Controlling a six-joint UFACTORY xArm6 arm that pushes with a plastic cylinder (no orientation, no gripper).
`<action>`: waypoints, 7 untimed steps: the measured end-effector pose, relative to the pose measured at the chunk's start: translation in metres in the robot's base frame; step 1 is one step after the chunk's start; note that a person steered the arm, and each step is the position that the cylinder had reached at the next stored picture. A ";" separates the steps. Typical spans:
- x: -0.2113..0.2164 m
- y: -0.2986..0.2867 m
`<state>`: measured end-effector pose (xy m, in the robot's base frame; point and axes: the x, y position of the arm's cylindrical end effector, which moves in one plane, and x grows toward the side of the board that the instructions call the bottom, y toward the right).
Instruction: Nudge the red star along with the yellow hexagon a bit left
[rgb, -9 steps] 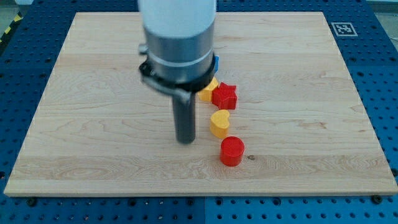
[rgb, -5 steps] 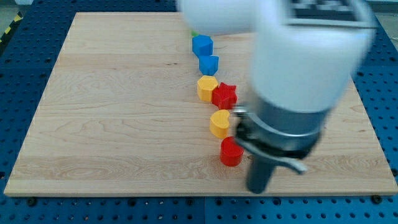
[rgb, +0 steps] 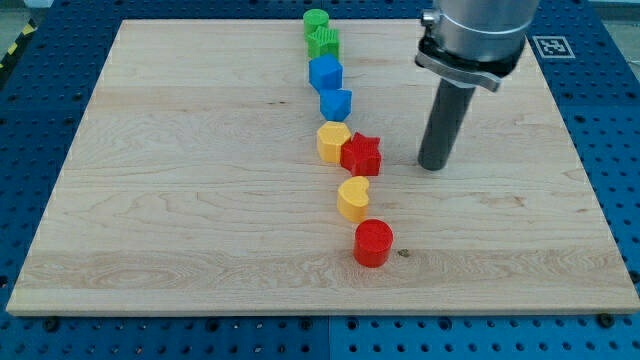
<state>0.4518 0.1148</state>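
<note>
The red star (rgb: 361, 154) lies near the middle of the wooden board (rgb: 180, 200), touching the yellow hexagon (rgb: 333, 142) on its upper left. My tip (rgb: 433, 165) rests on the board to the right of the red star, a clear gap away from it and at about the same height in the view. The rod rises from the tip toward the view's top.
A column of blocks runs down the middle: a green cylinder (rgb: 316, 21), a green block (rgb: 324, 43), two blue blocks (rgb: 325, 72) (rgb: 336, 103), then a yellow heart (rgb: 352, 198) and a red cylinder (rgb: 373, 243) below the star.
My tip has swung from left of the block column, round the view's bottom right, up to the right of the red star. The blocks have not moved.
</note>
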 end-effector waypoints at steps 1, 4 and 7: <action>-0.016 -0.019; -0.016 -0.039; 0.002 -0.054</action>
